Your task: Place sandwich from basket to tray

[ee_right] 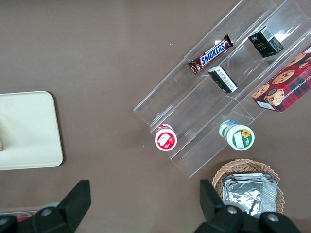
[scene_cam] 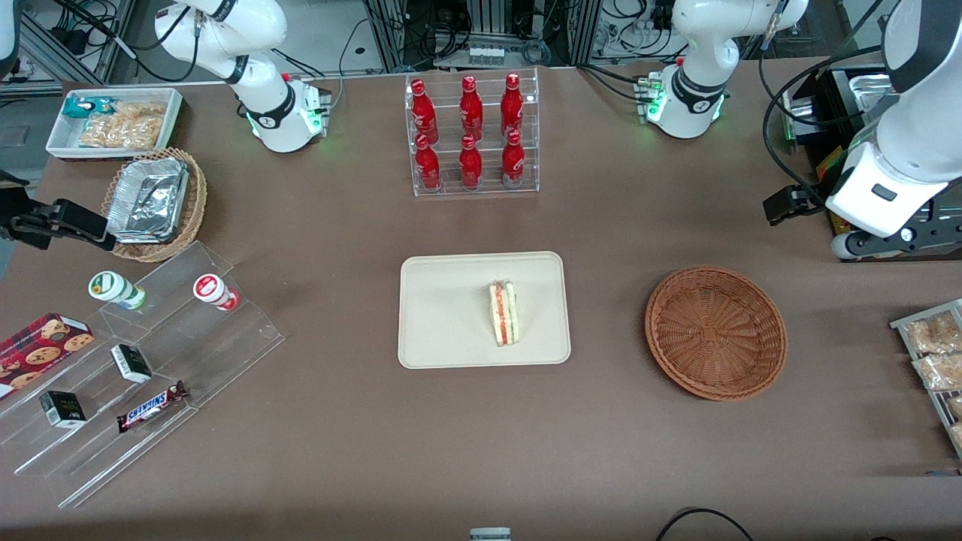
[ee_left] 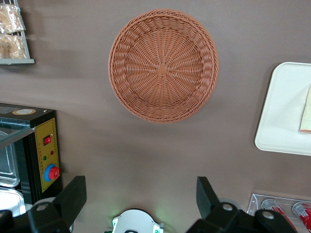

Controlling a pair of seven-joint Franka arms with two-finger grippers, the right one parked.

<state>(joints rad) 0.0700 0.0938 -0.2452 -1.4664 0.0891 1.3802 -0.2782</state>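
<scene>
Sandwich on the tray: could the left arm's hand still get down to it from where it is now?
Probably yes. The sandwich lies uncovered on the tray, and the open hand hangs above the table near the empty basket.

Sandwich on tray, basket bare.

Stood on the cream-beige, low-rimmed rectangular tray, cut edge up, showing red-orange and green layers between pale white bread. Sat on the tray's half nearer the round, reddish-brown wicker basket, which held nothing and rested apart from the tray, toward the working arm's end.
</scene>
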